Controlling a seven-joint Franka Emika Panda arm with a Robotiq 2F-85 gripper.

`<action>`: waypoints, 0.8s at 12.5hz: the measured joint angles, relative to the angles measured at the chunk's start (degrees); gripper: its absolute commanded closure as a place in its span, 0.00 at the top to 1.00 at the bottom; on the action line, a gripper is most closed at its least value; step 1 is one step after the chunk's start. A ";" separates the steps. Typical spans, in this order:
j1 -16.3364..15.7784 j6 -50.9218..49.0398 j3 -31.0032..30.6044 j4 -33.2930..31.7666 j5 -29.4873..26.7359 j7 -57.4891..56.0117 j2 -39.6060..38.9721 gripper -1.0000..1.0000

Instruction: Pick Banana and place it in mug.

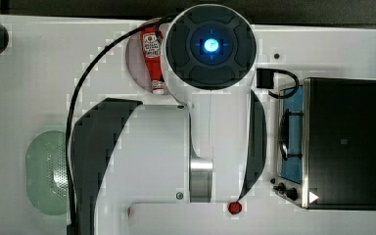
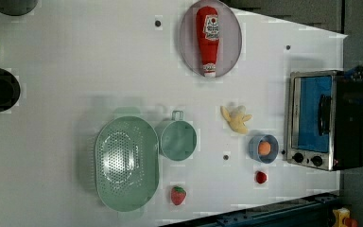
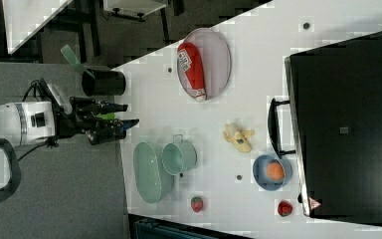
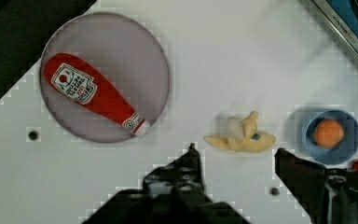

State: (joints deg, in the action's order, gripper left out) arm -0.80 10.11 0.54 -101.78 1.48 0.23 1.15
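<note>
The banana (image 4: 240, 137) is a pale-yellow peeled plush lying on the white table (image 2: 75, 71), between the ketchup plate and the blue bowl; it also shows as banana (image 2: 236, 119) and banana (image 3: 238, 137). The mug (image 2: 177, 139), teal-green with a small handle, stands upright against the strainer, also seen as mug (image 3: 179, 157). My gripper (image 4: 237, 156) is open, with nothing between its dark fingers (image 4: 186, 170). In the wrist view the banana lies just beyond the gap between the fingertips. In the right view my gripper (image 3: 127, 114) sits at the picture's left, far from the banana.
An oval green strainer (image 2: 125, 163) touches the mug. A blue bowl (image 2: 253, 142) holds an orange ball (image 2: 264, 148). A toaster oven (image 2: 324, 120), a ketchup bottle (image 2: 208, 38) on a grey plate (image 2: 186, 47), a strawberry (image 2: 178, 195) and a small red fruit (image 2: 261, 177) share the table.
</note>
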 measured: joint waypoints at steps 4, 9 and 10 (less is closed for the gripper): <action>0.51 -12.48 1.00 -9.01 -1.49 -0.02 16.02 1.00; 0.32 -7.58 1.88 -9.68 -0.22 -0.17 20.27 1.00; 0.69 -4.67 1.99 -12.65 -0.18 -0.77 19.14 1.00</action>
State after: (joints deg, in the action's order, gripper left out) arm -0.12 5.44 2.52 -114.42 1.29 -0.54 20.28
